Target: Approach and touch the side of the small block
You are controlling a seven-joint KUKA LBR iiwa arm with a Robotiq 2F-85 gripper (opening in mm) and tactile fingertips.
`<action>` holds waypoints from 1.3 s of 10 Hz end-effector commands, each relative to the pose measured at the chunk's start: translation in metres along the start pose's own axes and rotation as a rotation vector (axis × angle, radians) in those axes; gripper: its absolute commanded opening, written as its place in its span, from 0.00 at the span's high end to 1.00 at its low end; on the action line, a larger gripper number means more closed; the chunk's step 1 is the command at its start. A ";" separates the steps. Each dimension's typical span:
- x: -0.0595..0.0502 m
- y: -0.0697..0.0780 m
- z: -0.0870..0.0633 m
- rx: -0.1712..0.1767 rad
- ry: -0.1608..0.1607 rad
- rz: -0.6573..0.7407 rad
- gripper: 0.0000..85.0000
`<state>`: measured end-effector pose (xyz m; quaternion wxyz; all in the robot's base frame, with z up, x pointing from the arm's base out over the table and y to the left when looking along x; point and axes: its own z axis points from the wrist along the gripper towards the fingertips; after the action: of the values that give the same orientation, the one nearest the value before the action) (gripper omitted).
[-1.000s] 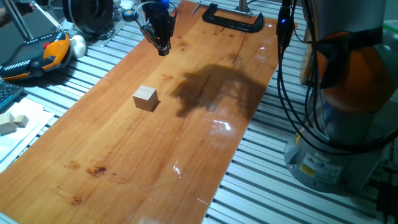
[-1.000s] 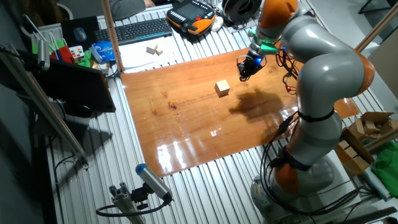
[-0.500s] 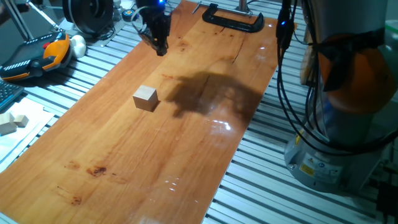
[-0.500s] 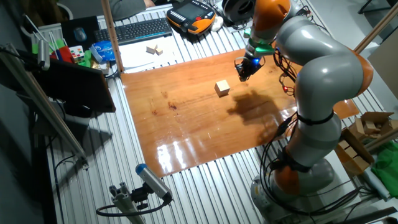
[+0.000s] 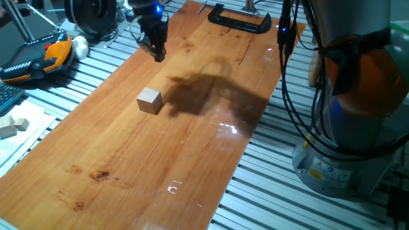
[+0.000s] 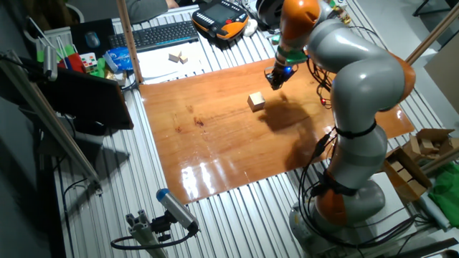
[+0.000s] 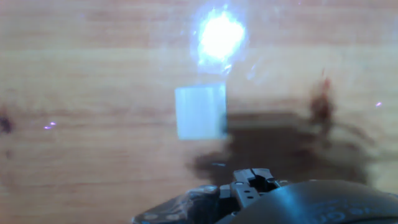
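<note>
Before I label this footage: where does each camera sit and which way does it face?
One fixed view: high above the board's end, looking along it past the small block to the gripper; arm base at right.
The other fixed view: high, side-on; whole arm shows.
Hand view: looks down at the block; fingertips at the bottom edge.
All three show the block.

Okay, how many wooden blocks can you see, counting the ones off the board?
More than 3: the small block on the wooden board, pale wood pieces on white paper by the keyboard, and several more in the cardboard boxes. More may be hidden.
</note>
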<state>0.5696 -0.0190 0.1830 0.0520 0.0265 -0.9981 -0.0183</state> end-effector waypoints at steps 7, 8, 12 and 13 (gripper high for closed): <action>-0.030 -0.022 0.036 -0.009 -0.005 -0.019 0.99; -0.030 -0.022 0.037 -0.015 -0.003 -0.018 0.99; -0.032 -0.024 0.025 -0.020 0.033 -0.045 0.99; -0.032 -0.024 0.025 -0.028 0.039 -0.035 0.99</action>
<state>0.5999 -0.0400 0.1541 0.0723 0.0434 -0.9959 -0.0324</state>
